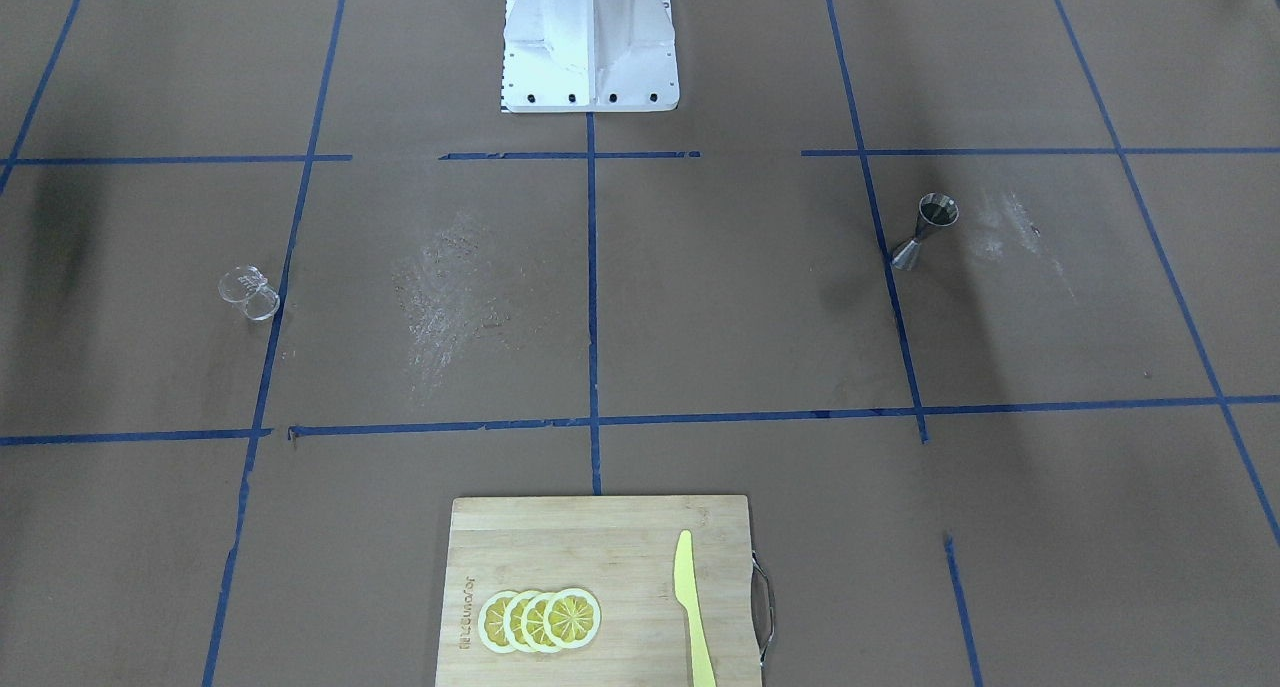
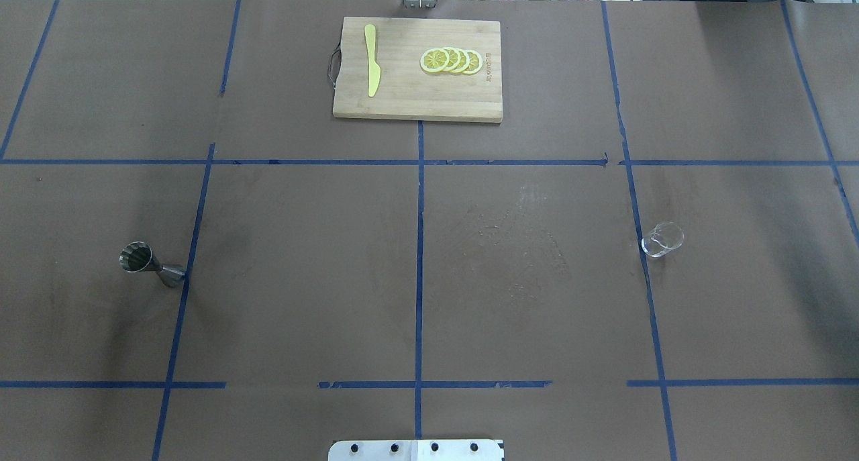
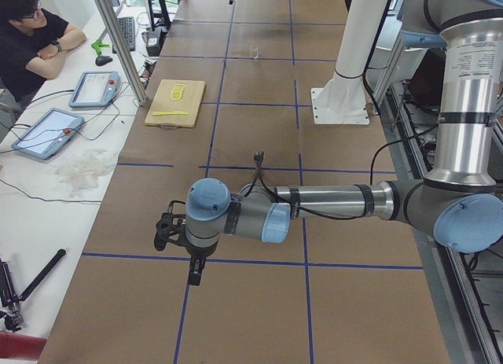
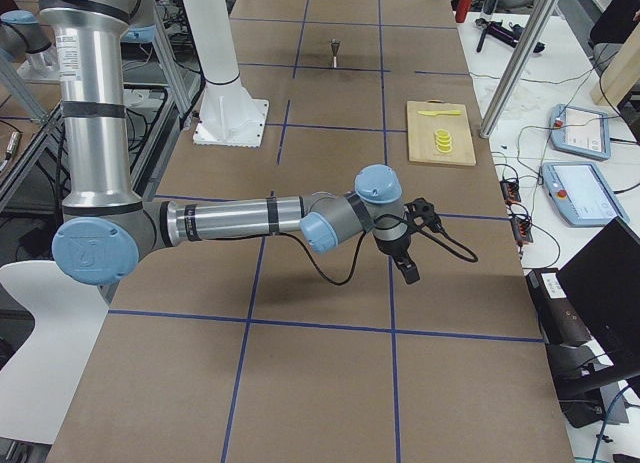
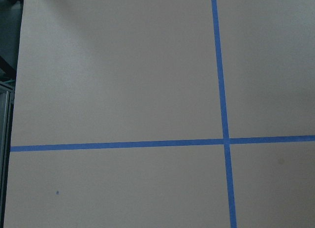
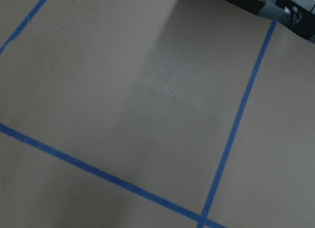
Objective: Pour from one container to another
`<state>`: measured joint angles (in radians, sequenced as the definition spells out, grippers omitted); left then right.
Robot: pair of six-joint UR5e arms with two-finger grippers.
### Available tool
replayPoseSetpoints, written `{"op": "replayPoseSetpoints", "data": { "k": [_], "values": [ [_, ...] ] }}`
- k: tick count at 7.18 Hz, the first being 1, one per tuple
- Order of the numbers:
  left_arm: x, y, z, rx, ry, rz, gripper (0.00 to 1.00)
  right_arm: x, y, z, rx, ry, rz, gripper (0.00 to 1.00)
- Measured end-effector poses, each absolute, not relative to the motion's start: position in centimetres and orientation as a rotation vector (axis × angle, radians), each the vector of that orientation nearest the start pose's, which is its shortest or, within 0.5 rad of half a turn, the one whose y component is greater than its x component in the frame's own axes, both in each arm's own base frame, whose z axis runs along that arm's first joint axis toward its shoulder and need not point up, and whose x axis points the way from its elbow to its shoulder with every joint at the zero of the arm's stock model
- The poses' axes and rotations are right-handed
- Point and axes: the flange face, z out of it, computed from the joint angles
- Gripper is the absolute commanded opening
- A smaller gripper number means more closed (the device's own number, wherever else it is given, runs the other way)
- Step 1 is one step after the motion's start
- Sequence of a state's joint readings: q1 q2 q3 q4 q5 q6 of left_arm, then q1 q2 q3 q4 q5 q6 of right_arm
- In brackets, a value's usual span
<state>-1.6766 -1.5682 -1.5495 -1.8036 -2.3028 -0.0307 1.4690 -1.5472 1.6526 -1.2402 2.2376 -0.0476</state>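
Left gripper (image 3: pixel 193 276) above taped paper (image 5: pixel 123 90); jigger (image 1: pixel 925 229) apart

Upright steel jigger (image 2: pixel 154 266) and small clear cup (image 2: pixel 662 239), well apart

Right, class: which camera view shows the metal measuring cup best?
The overhead view: the metal measuring cup looks largest there, its open top in plain sight. The front-facing view shows it smaller. The right side view shows a tiny far speck; the left is unclear. Both wrist views miss it.
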Motion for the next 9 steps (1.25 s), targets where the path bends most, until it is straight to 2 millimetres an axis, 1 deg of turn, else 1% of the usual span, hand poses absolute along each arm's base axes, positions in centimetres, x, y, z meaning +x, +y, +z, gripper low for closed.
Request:
{"op": "replayPoseSetpoints", "data": {
  "k": [1,2,4,5,6,8,9],
  "values": [
    [-12.0,-49.4,64.9,0.226,0.722,-0.054,1.00,4.0,-52.0,58.7,0.321,-0.684,-0.261,1.00],
    [-12.0,-49.4,64.8,0.226,0.722,-0.054,1.00,5.0,-50.8,60.3,0.238,-0.692,-0.227,1.00],
    [-11.7,-49.6,64.6,0.223,0.723,-0.051,1.00,5.6,-47.3,64.4,0.117,-0.702,-0.173,1.00],
    [-11.0,-49.7,64.6,0.215,0.725,-0.039,1.00,5.6,-46.0,65.7,0.085,-0.707,-0.160,1.00],
    [-9.8,-50.0,64.6,0.202,0.727,-0.017,1.00,5.6,-45.1,66.3,0.074,-0.713,-0.155,1.00],
    [-7.6,-50.1,65.1,0.174,0.731,0.019,1.00,5.6,-44.5,65.7,0.086,-0.718,-0.158,1.00],
    [-7.1,-49.7,65.5,0.162,0.732,0.024,1.00,5.6,-44.5,65.3,0.092,-0.722,-0.161,1.00]
  ]
}}
